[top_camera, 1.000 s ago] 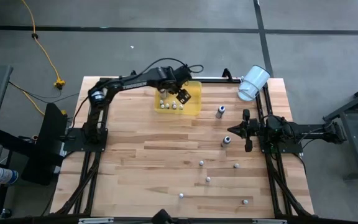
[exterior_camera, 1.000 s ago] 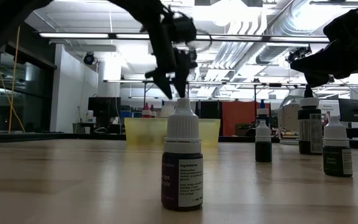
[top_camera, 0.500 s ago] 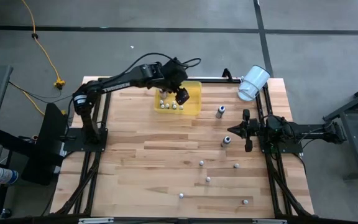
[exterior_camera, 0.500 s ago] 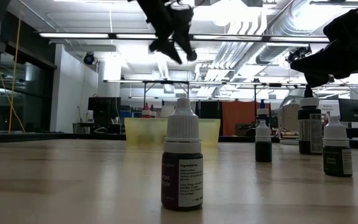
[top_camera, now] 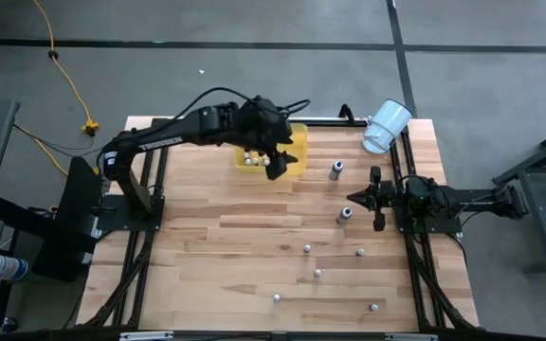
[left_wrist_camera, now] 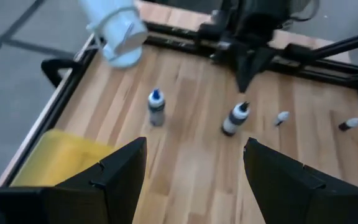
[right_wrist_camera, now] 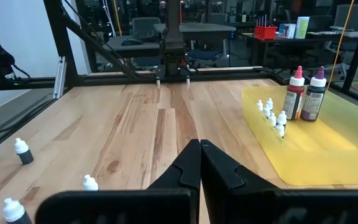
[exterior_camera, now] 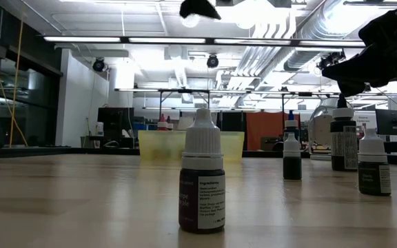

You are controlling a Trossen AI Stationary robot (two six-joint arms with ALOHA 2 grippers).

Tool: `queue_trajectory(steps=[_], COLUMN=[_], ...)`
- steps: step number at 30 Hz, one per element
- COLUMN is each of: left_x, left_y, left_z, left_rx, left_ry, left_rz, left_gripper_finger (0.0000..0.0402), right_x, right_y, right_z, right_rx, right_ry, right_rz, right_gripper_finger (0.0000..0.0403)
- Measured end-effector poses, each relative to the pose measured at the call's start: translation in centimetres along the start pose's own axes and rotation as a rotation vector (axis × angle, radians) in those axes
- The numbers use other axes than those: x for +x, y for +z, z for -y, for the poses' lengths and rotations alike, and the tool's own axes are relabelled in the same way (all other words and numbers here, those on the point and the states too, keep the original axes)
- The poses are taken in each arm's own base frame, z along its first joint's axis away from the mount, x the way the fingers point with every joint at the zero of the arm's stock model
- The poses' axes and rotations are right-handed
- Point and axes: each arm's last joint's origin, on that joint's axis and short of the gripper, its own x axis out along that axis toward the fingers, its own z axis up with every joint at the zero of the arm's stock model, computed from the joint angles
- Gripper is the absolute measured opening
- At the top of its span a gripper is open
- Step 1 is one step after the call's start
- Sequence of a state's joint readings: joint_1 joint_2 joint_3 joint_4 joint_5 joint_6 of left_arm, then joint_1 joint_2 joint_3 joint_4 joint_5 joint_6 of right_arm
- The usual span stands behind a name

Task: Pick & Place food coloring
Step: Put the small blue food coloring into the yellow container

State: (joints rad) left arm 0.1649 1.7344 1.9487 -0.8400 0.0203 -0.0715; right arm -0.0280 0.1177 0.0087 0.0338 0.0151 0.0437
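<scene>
Table (top_camera: 207, 246): a pale wooden top seen from above, with a dark arm at each side.
Left arm (top_camera: 169, 134): reaches from the left edge across the far side of the table.
Left gripper (top_camera: 275, 163): above the near edge of the tray; its fingers stand wide apart and hold nothing.
Right arm (top_camera: 463, 201): lies along the right edge, pointing inward.
Right gripper (top_camera: 377, 199): at the right side of the table, near two bottles; its fingers are pressed together, empty.
Cup (top_camera: 385, 126): white, on its side at the far right corner.
Tray (right_wrist_camera: 309, 149): translucent yellow, at the far middle of the table. Inside stand one red-bodied and one dark-bodied tall bottle side by side, with a row of tiny white bottles beside them.
Bottles (top_camera: 336, 170): two larger ones stand on the wood between tray and right gripper; five small ones are scattered, well apart, over the near right part of the table.
Low view: one dark bottle with a white cap stands closest; four more stand to its right.
</scene>
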Motion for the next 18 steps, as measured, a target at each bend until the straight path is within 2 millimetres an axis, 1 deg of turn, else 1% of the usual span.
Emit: queue_trajectory(steps=[4,9,13,16,18], left_x=[-0.6,-0.8,-0.2,0.9,1.9], left_y=[0.3,-0.1,-0.6,-0.8,-1.0], left_z=[2.6,5.9,8.2,9.8,10.4], left_rx=[0.041,0.091,0.120,0.139,0.152], left_ry=[-0.049,-0.108,-0.128,-0.158,-0.162], left_rz=[0.020,0.015,0.009,0.008,-0.038], left_gripper_finger=[0.0257,0.0257,0.0257,0.0257,0.0257], right_x=[0.0,0.0,0.0,0.0,0.0], right_y=[0.0,0.0,0.0,0.0,0.0], right_z=[0.0,0.0,0.0,0.0,0.0], right_rx=[0.000,0.000,0.000,0.000,0.000], right_ry=[0.000,0.000,0.000,0.000,0.000], right_rz=[0.000,0.000,0.001,0.000,0.000], right_gripper_finger=[0.0000,0.0000,0.0000,0.0000,0.0000])
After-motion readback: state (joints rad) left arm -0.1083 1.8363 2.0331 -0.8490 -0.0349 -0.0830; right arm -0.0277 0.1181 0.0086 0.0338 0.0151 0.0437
